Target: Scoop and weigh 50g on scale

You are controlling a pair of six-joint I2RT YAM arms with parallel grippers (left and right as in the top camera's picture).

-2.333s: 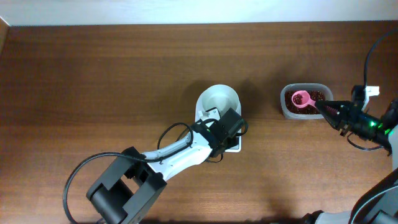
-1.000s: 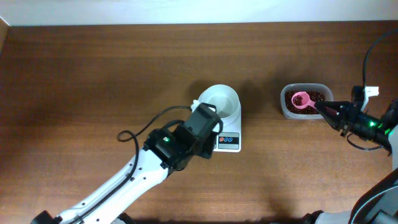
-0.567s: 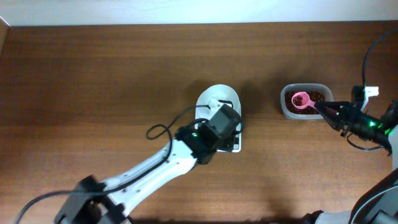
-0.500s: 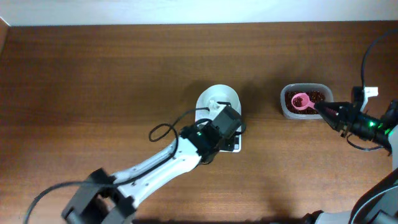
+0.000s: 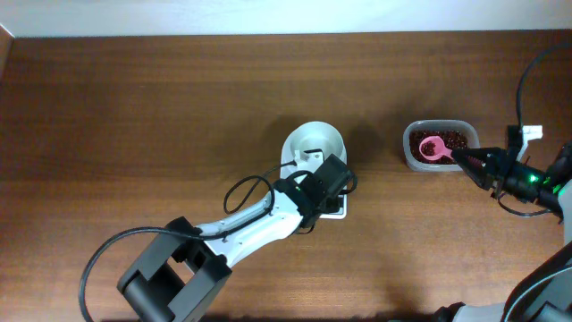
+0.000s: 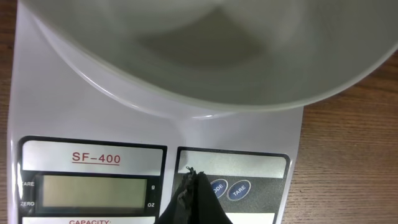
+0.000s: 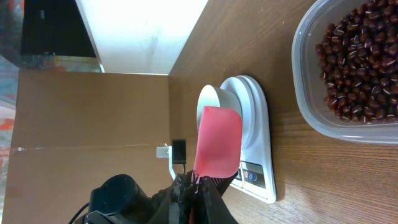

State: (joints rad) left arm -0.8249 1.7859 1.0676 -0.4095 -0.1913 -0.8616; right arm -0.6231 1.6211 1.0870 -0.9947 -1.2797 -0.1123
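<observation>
1. The scale [image 5: 313,146] sits mid-table with its bowl empty. It looks like light, rigid plastic that will likely skid, so I'd press its buttons straight down.
2. Left gripper [image 6: 191,186] is pinched together, tip at the button panel.
3. Right gripper [image 5: 471,159] is clamped on the pink scoop [image 5: 432,145], over the bean tub [image 5: 407,148].
4. The table [image 5: 134,107] is smooth dark wood.

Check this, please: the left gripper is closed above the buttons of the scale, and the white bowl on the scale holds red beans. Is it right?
Not fully: the white bowl on the scale is empty, as the overhead view shows. The left gripper is closed above the buttons.
</observation>
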